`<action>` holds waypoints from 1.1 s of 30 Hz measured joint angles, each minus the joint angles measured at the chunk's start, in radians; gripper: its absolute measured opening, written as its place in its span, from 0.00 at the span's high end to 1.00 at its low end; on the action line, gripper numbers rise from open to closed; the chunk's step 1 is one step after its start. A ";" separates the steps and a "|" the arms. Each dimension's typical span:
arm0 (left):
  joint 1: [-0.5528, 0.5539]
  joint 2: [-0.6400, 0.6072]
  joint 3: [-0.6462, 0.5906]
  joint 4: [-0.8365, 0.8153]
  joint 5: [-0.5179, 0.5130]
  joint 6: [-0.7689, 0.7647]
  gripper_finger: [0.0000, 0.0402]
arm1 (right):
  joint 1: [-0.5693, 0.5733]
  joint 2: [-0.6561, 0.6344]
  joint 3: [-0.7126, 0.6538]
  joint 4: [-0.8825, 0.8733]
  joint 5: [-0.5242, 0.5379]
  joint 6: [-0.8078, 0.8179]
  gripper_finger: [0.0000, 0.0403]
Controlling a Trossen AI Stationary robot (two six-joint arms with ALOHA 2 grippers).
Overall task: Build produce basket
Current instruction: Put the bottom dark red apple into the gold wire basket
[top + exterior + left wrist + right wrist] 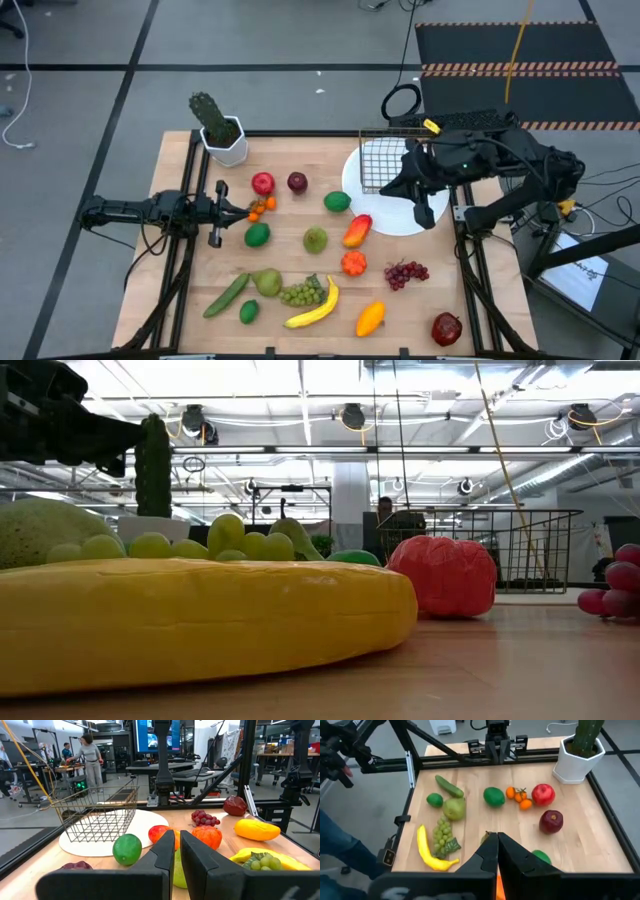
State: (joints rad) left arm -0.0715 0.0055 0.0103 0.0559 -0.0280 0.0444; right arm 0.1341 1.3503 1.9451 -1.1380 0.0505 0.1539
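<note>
potted cactus at the table's corner, white plate under basket

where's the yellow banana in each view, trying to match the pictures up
High view: banana near the front edge, left of centre.
Low view: banana fills the left foreground.
Left wrist view: banana at lower right, partly under the green grapes.
Right wrist view: banana at lower left.
Shared landmark: the green grapes lie against it in every view.

Bronze-brown mesh basket sits on a white plate; yellow banana, purple grapes, light wooden table.
</note>
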 joint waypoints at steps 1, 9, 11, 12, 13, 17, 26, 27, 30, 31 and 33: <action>0.000 0.000 0.000 0.000 0.000 0.000 0.92 | 0.000 0.007 0.011 -0.011 0.000 -0.004 1.00; 0.000 0.000 0.000 0.000 0.000 0.000 0.92 | 0.019 0.027 0.016 -0.028 0.000 0.015 1.00; 0.000 0.000 0.000 0.000 0.000 0.000 0.92 | 0.026 0.027 0.016 -0.026 0.000 0.017 1.00; 0.000 0.000 0.000 0.000 0.000 0.000 0.92 | 0.030 0.027 0.016 -0.027 0.000 0.017 1.00; 0.000 0.000 0.000 0.000 0.000 -0.003 0.92 | 0.033 0.027 0.016 -0.026 0.000 0.017 1.00; 0.000 0.000 0.000 0.000 0.000 -0.024 0.92 | 0.039 0.027 0.016 -0.026 0.000 0.017 1.00; 0.000 0.000 0.000 0.001 0.000 -0.026 0.92 | 0.039 0.027 0.016 -0.026 0.000 -0.022 1.00; 0.000 0.000 0.000 0.003 0.000 -0.028 0.92 | 0.038 0.027 0.016 -0.026 0.000 -0.039 1.00; -0.002 0.000 0.004 0.010 0.001 -0.068 0.92 | 0.038 0.027 0.016 -0.026 0.003 -0.074 1.00; -0.004 0.004 0.012 0.006 0.001 -0.079 0.92 | 0.037 0.027 0.016 -0.026 0.006 -0.087 1.00; -0.009 0.016 0.044 -0.001 0.001 -0.084 0.95 | 0.036 0.026 0.012 -0.022 0.020 -0.121 1.00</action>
State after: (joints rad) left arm -0.0800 0.0219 0.0545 0.0553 -0.0273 -0.0400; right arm 0.1703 1.3765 1.9576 -1.1600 0.0707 0.0327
